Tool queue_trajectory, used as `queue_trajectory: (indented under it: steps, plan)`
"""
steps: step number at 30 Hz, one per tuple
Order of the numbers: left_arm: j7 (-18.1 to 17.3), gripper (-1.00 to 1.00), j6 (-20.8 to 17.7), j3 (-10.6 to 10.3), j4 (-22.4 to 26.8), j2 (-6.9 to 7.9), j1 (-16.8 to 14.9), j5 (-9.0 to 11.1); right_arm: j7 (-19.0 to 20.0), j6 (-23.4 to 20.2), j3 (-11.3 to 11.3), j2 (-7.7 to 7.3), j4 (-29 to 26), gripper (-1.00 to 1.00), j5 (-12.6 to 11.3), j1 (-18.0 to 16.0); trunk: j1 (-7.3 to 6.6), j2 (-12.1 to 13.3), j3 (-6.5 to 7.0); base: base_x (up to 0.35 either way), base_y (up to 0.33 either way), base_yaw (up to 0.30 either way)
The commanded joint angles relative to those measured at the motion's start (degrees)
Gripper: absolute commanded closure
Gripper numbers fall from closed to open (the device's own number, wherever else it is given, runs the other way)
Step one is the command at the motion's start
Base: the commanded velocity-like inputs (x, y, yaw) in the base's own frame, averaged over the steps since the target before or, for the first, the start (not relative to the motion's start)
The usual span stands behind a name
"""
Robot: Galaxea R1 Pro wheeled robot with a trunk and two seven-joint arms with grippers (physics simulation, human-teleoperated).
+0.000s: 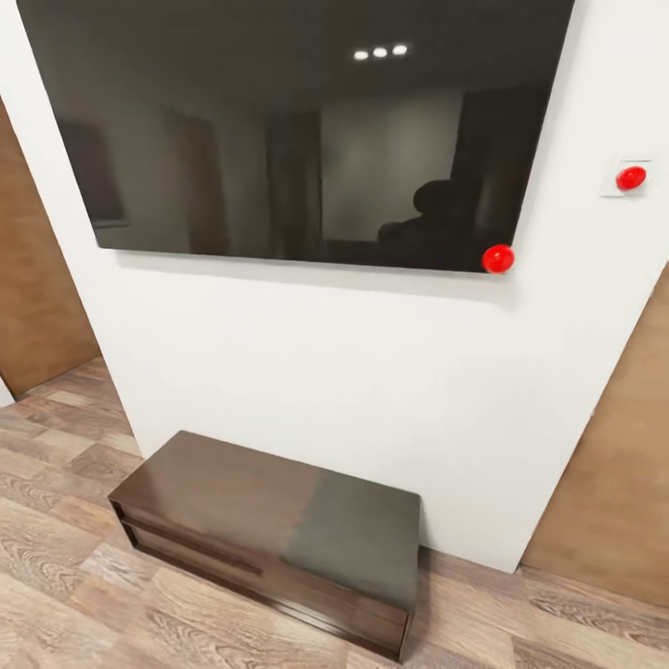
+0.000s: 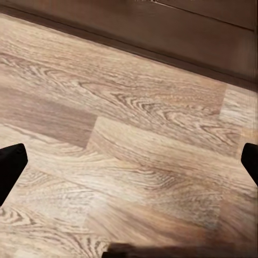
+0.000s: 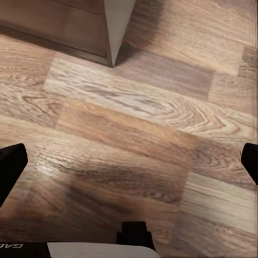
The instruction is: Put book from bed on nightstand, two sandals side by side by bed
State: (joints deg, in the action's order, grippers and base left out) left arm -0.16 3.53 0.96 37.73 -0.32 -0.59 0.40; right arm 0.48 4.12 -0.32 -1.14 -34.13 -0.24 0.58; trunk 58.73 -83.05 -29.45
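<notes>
left claw (image 2: pixel 129 161): spread wide, nothing held; the dark fingertips (image 2: pixel 11 164) are seen at opposite edges of the left wrist view, with bare wood floor (image 2: pixel 134 134) between them.
right claw (image 3: pixel 129 161): same deal, opened wide and empty, pointed down at the planks; one fingertip (image 3: pixel 11 164) is seen at each side.
near the right claw: the corner (image 3: pixel 118 27) of the low dark cabinet is picked up in the right wrist view, fairly near.
low cabinet (image 1: pixel 269 534): long, dark brown and glossy, set on the floor against the wall, straight ahead in the head view. It's probably the longer bench, not a nightstand, so it shouldn't be mistaken for the drop-off spot.
wall (image 1: pixel 325 372): white, with a big black glossy panel (image 1: pixel 297 130) hung on it, a red knob (image 1: pixel 498 258) at its lower corner and another red button (image 1: pixel 631 177) on a small plate beside it.
task stuff: book, bed, sandals and nightstands aren't spotted from here, so it's judged that the robot is on its way.
what could go wrong: the bench could be clipped by the base if it's driven forward. The cabinet corner could be bumped by the right arm in a tight turn. Time could be wasted if the turn is made the wrong way, since no bedroom is seen yet.
</notes>
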Motion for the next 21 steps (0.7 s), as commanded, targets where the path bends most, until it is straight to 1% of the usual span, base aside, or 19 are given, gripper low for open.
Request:
queue_trajectory:
  steps: [1,10,12,15,21]
  plan:
    - [0.0,-1.0,0.2,0.1,0.0,-0.03,0.0,0.0,0.1,0.1,-0.1,0.0,-0.1,-1.0,0.0,0.0,0.0,0.0,-0.04,0.001,0.0,-0.284]
    - [0.0,-1.0,0.2,0.1,0.0,-0.03,0.0,0.0,0.1,0.1,-0.1,0.0,0.0,-1.0,0.2,0.0,0.0,0.0,-0.04,0.0,0.0,-0.277]
    - [0.0,-1.0,0.2,0.1,0.0,-0.03,0.0,0.0,0.1,0.1,-0.2,0.0,0.7,-1.0,0.3,0.0,0.0,0.0,-0.04,0.027,0.01,-0.268]
    - [0.0,-1.0,0.2,0.1,0.0,-0.03,0.0,0.0,0.0,0.1,-0.2,0.0,2.5,-1.0,0.3,0.0,0.0,0.0,-0.04,0.154,0.087,-0.262]
    - [0.0,-1.0,0.2,0.1,0.0,-0.03,0.0,0.0,0.0,0.1,-0.2,0.0,4.0,-1.0,0.2,0.0,0.0,0.0,-0.04,0.195,0.119,-0.258]
